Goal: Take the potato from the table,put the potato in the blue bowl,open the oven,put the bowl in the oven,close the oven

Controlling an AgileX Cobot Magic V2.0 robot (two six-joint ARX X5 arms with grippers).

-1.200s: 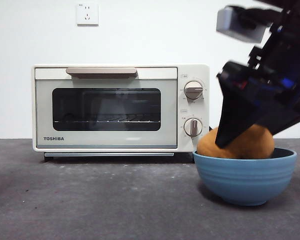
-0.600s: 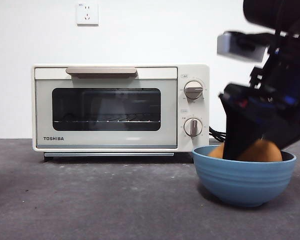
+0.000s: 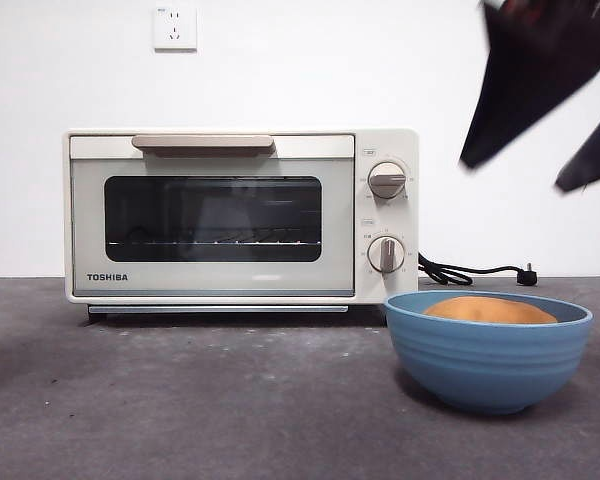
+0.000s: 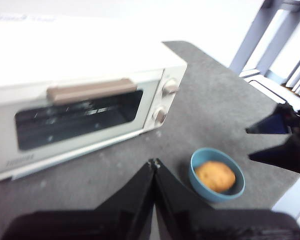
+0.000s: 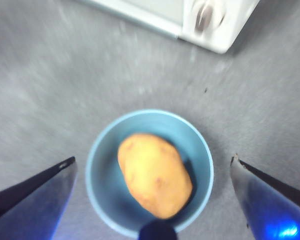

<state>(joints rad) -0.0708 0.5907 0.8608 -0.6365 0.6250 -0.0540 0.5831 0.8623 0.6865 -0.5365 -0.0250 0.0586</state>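
The orange-brown potato (image 3: pixel 490 310) (image 5: pixel 155 175) (image 4: pixel 215 176) lies inside the blue bowl (image 3: pixel 490 355) (image 5: pixel 102 172) (image 4: pixel 196 169), which stands on the dark grey table (image 3: pixel 180 400) to the right of the oven. My right gripper (image 3: pixel 525 165) (image 5: pixel 153 161) hangs open well above the bowl, holding nothing. The cream oven (image 3: pixel 240 215) (image 4: pixel 75 105) has its door closed, its beige handle (image 3: pixel 203 143) along the top. My left gripper (image 4: pixel 153 162) is shut and empty, high above the table in front of the oven.
A black cord with a plug (image 3: pixel 470 272) lies on the table behind the bowl. A wall socket (image 3: pixel 174 27) sits above the oven. A pale frame (image 4: pixel 270 35) stands beyond the table's far edge.
The right gripper has let go of the potato and risen up away from the bowl. The potato now rests lower in the bowl.
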